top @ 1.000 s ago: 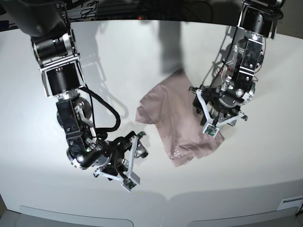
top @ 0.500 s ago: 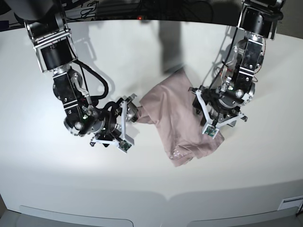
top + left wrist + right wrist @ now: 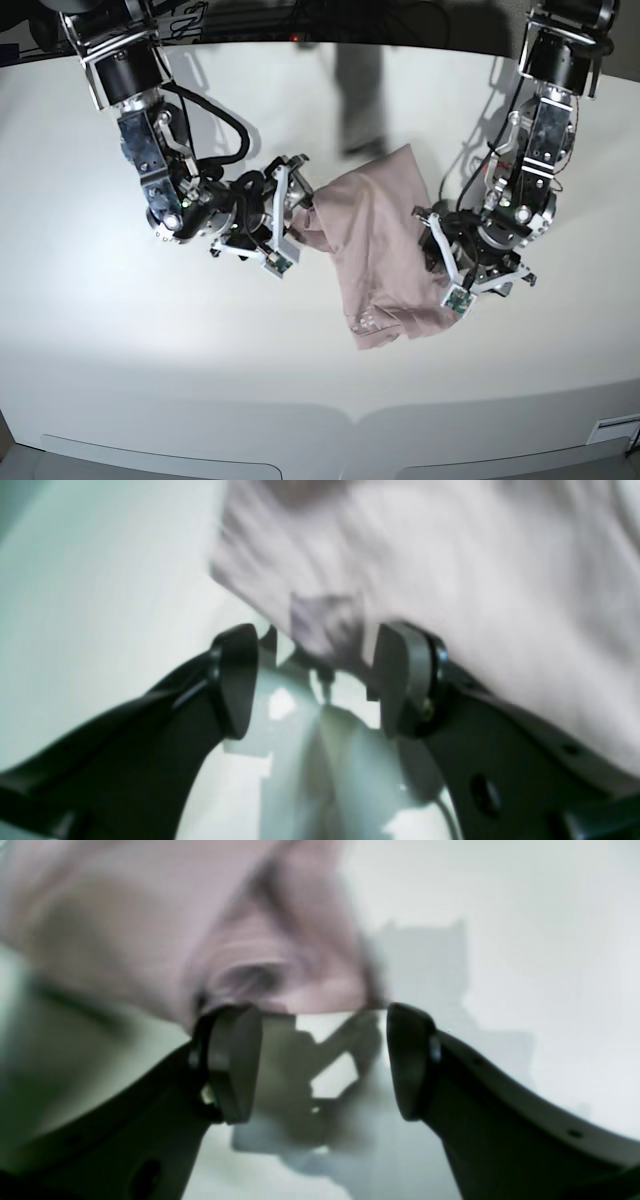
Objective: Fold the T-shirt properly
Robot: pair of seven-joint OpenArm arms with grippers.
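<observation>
The dusty pink T-shirt (image 3: 375, 235) lies crumpled and partly folded at the middle of the white table (image 3: 120, 350). My right gripper (image 3: 290, 212) stands open at the shirt's left edge. In the right wrist view the T-shirt (image 3: 150, 915) lies just beyond my open right gripper (image 3: 322, 1060), with nothing between the pads. My left gripper (image 3: 440, 257) stands open at the shirt's right edge. In the left wrist view a fold of the T-shirt (image 3: 450, 580) hangs down at the tips of my open left gripper (image 3: 320, 675), and the pads are not closed on it.
Black cables loop off the arm on the left of the base view (image 3: 215, 115). The table's front edge (image 3: 350, 415) runs along the bottom. A dark shadow (image 3: 360, 90) falls on the table behind the shirt.
My right gripper has swung up from the table's front and to the right, reaching the shirt's left edge. My left gripper has shifted slightly down along the right edge. Both stay open.
</observation>
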